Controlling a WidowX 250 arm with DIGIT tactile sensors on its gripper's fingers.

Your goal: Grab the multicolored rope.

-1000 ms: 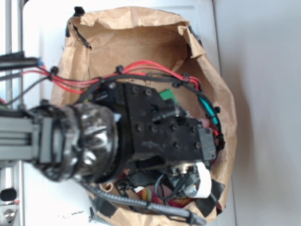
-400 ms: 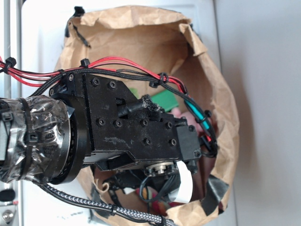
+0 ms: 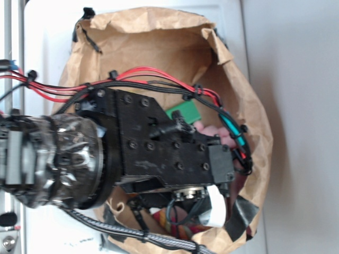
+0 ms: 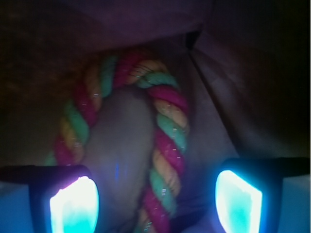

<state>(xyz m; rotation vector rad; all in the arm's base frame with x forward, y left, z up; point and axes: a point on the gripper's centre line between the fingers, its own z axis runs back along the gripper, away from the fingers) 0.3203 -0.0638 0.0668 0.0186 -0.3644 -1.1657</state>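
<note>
Against the picture of a moment earlier, the arm's silver-taped wrist section [image 3: 58, 159] is seen to have shifted to the right; the black housing [image 3: 169, 145] keeps much the same slant and sits lower in the paper bag [image 3: 159, 39]. The red wires [image 3: 159, 71], then already arched over the top of the housing, have moved right with it. The green block [image 3: 184, 114] and a pink plush shape [image 3: 214, 131] are again partly hidden behind the housing.

From the left of the exterior view, a white tabletop [image 3: 47, 47] is seen beside metal rails; the crumpled brown bag, taped with black at its rim, takes up the middle; a plain pale grey surface [image 3: 302, 127] fills the right. A grey braided cable [image 3: 122, 233] runs under the arm along the bag's lower edge.

The multicolored rope [image 4: 167, 131] is found inside the bag, bent in a U on its floor; in the exterior view only a small striped part [image 3: 183, 231] shows beneath the housing. In the wrist view the gripper [image 4: 155, 201] is held apart, its two glowing pads [image 4: 75, 206] spread wide, with one leg of the rope lying between them and nothing clamped. The bag's interior is dark around it.
</note>
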